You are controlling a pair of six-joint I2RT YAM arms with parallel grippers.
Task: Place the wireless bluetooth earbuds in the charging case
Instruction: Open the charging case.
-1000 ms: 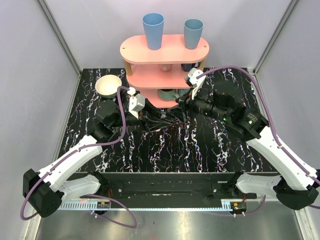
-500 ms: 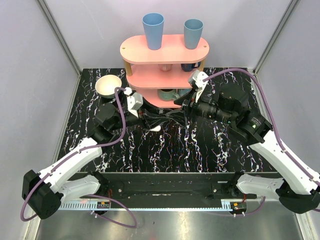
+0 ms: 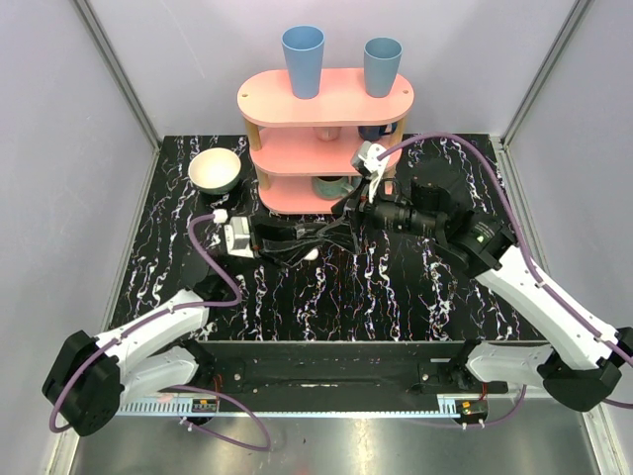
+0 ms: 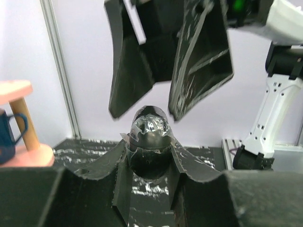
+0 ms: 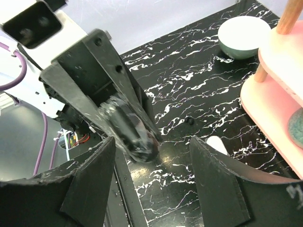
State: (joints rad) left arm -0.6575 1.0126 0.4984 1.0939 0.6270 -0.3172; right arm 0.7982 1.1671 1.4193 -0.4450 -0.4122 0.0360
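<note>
Left wrist view, nearest: the left fingers are clamped on a dark glossy oval, pinched at their tips. Just beyond, the right fingers stand wide apart holding nothing, their tips flanking the oval's top; whether they touch it I cannot tell. The right wrist view shows the table below, where a white rounded thing lies by one right finger. The top view puts it just beside the left fingertips.
</note>
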